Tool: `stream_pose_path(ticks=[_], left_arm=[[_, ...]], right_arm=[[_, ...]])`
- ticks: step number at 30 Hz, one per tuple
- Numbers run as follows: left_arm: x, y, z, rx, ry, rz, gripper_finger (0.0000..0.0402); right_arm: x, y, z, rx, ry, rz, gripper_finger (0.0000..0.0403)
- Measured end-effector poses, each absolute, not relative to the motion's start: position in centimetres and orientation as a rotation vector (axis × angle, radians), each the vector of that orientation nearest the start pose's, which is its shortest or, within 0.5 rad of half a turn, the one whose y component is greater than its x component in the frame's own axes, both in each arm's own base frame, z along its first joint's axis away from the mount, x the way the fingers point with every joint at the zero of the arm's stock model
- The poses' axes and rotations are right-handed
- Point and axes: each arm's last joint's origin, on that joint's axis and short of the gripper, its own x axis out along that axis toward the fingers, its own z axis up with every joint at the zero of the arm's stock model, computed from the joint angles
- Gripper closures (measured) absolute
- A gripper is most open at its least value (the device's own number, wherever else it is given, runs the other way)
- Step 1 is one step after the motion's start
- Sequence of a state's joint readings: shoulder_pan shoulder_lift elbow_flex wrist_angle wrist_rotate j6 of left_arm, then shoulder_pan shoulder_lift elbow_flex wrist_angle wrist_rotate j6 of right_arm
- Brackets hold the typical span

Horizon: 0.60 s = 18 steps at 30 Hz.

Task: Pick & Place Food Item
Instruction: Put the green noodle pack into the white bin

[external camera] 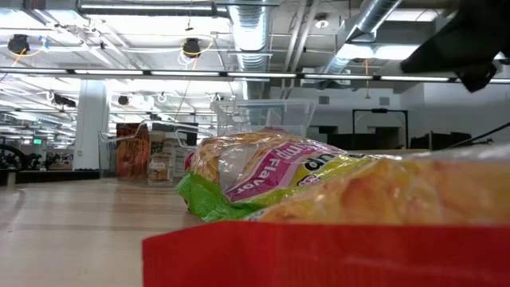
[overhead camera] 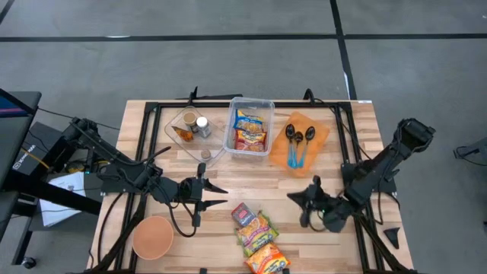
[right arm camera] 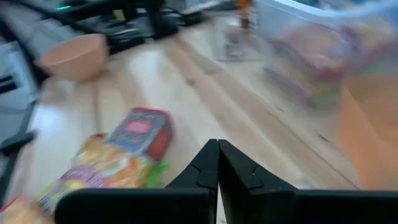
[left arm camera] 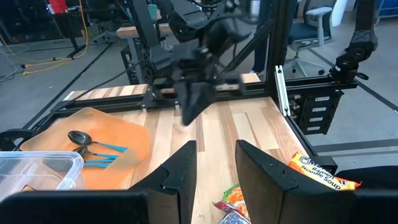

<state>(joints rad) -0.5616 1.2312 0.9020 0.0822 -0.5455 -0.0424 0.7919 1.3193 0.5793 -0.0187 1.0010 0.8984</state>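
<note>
Three food packets lie flat near the table's near edge: a small red one (overhead camera: 243, 214), a green-and-yellow one (overhead camera: 256, 232) and an orange noodle pack (overhead camera: 266, 261). The last two fill the low view's lower right, green (external camera: 263, 175) and orange (external camera: 398, 191) with a red edge. A clear bin (overhead camera: 251, 125) holding more packets stands at the far middle. My left gripper (overhead camera: 215, 195) is open and empty, left of the packets, pointing toward the table's right edge (left arm camera: 214, 165). My right gripper (overhead camera: 293, 197) is shut and empty, right of the packets, pointing left (right arm camera: 217, 155).
A second clear container (overhead camera: 192, 129) with small jars stands left of the bin. An orange mat (overhead camera: 306, 140) with dark spoons lies right of it. A tan bowl (overhead camera: 154, 237) sits at the near left. Black frame rails run along the table's edges.
</note>
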Motion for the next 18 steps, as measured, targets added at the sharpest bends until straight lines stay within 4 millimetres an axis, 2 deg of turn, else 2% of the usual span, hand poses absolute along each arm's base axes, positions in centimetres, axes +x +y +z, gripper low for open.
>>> stream_pose_path(ticks=[5, 18], left_arm=[[23.9, -13.3, 30.7, 0.088, 0.21, -0.011, 0.0298], [23.9, -13.3, 30.7, 0.088, 0.211, -0.011, 0.0298]], right_arm=[[17.7, 16.2, 18.6, 0.218, 0.323, -0.298, 0.0403], [17.5, 16.2, 19.3, 0.243, 0.306, -0.284, 0.04]])
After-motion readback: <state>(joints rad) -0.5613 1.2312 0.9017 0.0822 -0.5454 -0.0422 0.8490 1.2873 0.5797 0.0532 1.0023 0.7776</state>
